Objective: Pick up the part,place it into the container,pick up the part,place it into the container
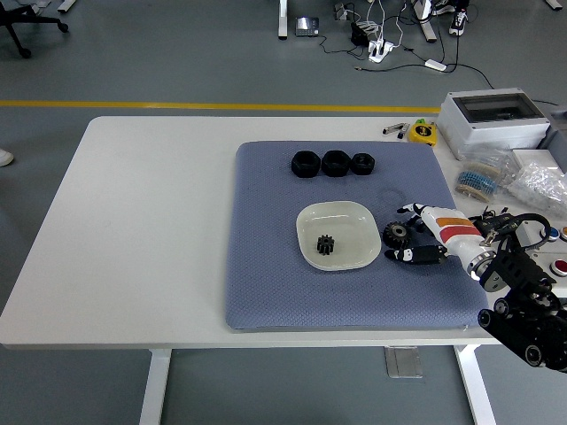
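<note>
While the right hand (415,235) lies on the blue mat (266,292) with fingers spread, grasping nothing, a black gear (396,235) sits between thumb and fingers, just beside the white dish (354,221) holding a smaller gear (326,245).

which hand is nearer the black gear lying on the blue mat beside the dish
Right. The right hand sits just right of the black toothed gear, open fingers flanking it without gripping. The left hand is not in view.

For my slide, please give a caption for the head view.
Right hand reaches around a black gear beside the dish holding another gear.
</note>
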Robot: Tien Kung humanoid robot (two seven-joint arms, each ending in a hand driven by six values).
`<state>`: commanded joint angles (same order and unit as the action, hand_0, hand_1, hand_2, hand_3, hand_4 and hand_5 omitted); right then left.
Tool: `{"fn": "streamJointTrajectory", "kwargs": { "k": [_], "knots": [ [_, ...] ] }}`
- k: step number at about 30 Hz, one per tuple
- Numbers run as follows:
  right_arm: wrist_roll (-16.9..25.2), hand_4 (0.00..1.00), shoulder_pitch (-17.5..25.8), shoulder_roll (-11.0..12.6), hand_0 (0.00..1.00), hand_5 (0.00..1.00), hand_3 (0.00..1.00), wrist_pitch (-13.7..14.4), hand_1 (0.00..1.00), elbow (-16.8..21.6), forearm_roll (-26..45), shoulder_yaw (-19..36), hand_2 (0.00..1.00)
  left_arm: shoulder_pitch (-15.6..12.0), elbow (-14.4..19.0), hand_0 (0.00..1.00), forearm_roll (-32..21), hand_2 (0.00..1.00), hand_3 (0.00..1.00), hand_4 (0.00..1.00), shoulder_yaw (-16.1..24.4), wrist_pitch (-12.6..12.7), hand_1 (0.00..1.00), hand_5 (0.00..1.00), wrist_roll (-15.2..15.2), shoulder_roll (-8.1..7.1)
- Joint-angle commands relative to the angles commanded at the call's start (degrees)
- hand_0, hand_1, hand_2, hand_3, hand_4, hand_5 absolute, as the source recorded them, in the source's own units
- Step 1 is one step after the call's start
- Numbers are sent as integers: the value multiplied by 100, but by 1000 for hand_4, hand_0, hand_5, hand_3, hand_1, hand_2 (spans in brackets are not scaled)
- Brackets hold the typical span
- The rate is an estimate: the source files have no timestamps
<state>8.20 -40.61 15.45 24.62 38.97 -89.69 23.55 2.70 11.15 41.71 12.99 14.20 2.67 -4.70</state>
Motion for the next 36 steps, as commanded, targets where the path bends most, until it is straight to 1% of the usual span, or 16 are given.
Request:
{"fn": "streamJointTrajectory", "kwargs": {
  "k": [5,6,11,12,17,18,23,24,30,31,35,36],
  "knots": [
    [41,916,7,-27,270,463,678,-2,388,-23,20,-78,470,0,-1,696,18,744,635,661,7,5,727,643,3,6],
    [44,891,7,-31,200,475,531,-5,308,-32,24,-88,433,0,-1,696,23,744,635,660,9,6,725,643,4,8],
    [64,891,10,-37,200,475,531,6,308,-50,28,-124,433,6,0,696,32,744,635,660,12,3,725,643,6,5],
    [73,879,11,-38,171,507,492,26,255,-48,39,-129,392,6,0,696,44,743,635,661,19,0,725,644,9,4],
    [131,879,14,-35,171,507,492,158,255,-11,73,-132,392,3,0,696,67,743,635,661,33,-6,725,644,15,1],
    [140,835,14,-32,112,538,461,189,204,0,72,-128,337,2,0,696,70,743,635,660,35,-7,724,643,16,0],
    [181,835,9,-16,112,538,461,351,204,83,29,-91,337,1,0,696,85,743,635,660,42,-9,724,643,17,-2],
    [185,804,7,-14,91,554,450,366,161,91,20,-86,298,1,-1,696,90,742,635,661,45,-10,724,644,17,-2],
    [179,804,14,13,91,554,450,394,161,121,-40,-35,298,3,-1,696,106,742,635,661,52,-12,724,644,20,-4],
    [180,779,20,29,71,559,449,411,134,149,-63,-1,276,4,-1,696,95,741,636,661,44,-11,724,644,17,-5],
    [183,779,31,75,71,559,449,474,134,265,-143,128,276,5,-2,696,100,741,636,661,44,-15,724,644,16,-9],
    [181,772,32,91,58,562,448,493,120,307,-174,171,260,5,-1,696,98,741,636,662,43,-16,724,644,16,-11]
  ]
}}
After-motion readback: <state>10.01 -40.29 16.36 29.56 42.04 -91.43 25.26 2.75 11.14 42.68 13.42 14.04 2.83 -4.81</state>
